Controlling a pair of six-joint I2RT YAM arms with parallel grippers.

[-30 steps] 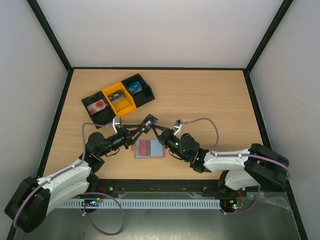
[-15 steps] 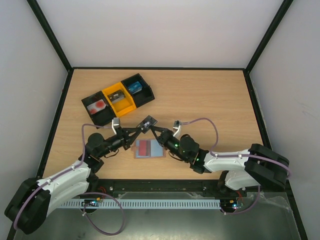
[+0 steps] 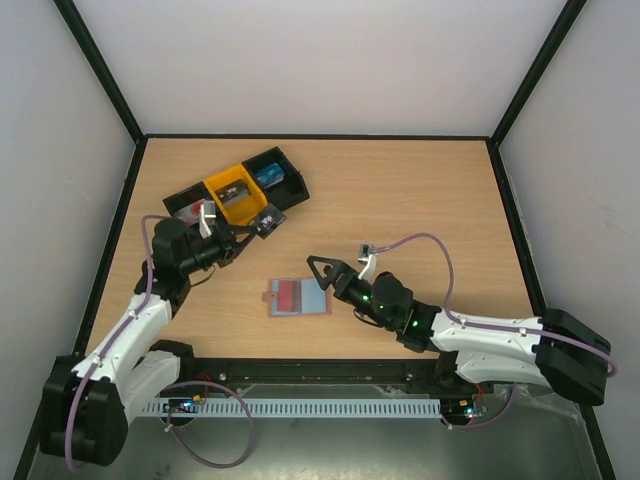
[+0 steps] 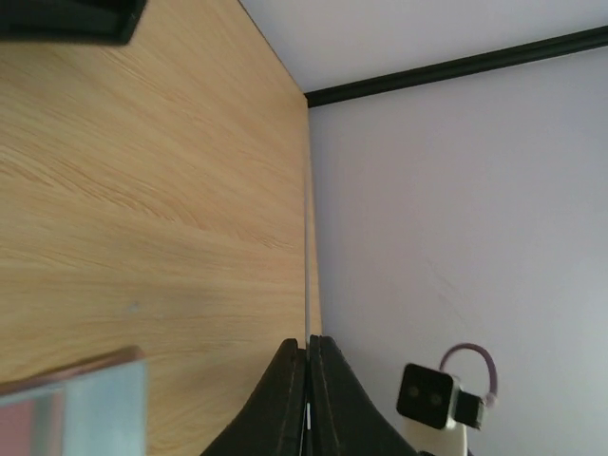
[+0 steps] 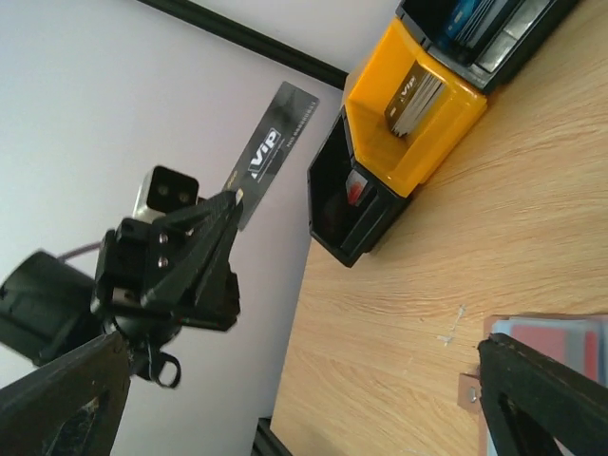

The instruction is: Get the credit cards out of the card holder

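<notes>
The card holder (image 3: 298, 297) lies open on the table, light blue-grey, with a red card (image 3: 288, 294) in its left panel. My left gripper (image 3: 256, 226) is shut on a dark credit card (image 3: 268, 220) with pale "VIP" lettering and holds it in the air near the tray's front edge. In the left wrist view the credit card (image 4: 306, 285) is edge-on, a thin pale line between the shut fingers (image 4: 337, 399). My right gripper (image 3: 328, 279) stands open and empty at the holder's right edge. In the right wrist view the credit card (image 5: 272, 150) is seen in the left gripper (image 5: 226, 201), and the card holder (image 5: 560, 332) is at the lower right.
A black-and-yellow three-section tray (image 3: 282, 205) stands at the back left with several cards in its sections; its yellow section (image 5: 432, 128) holds cards on edge. Black frame rails and pale walls bound the table on three sides.
My left gripper shut on the dark card and my right gripper opened and let it go. The left arm carried the card left and back toward the tray; the right arm drew back slightly.
</notes>
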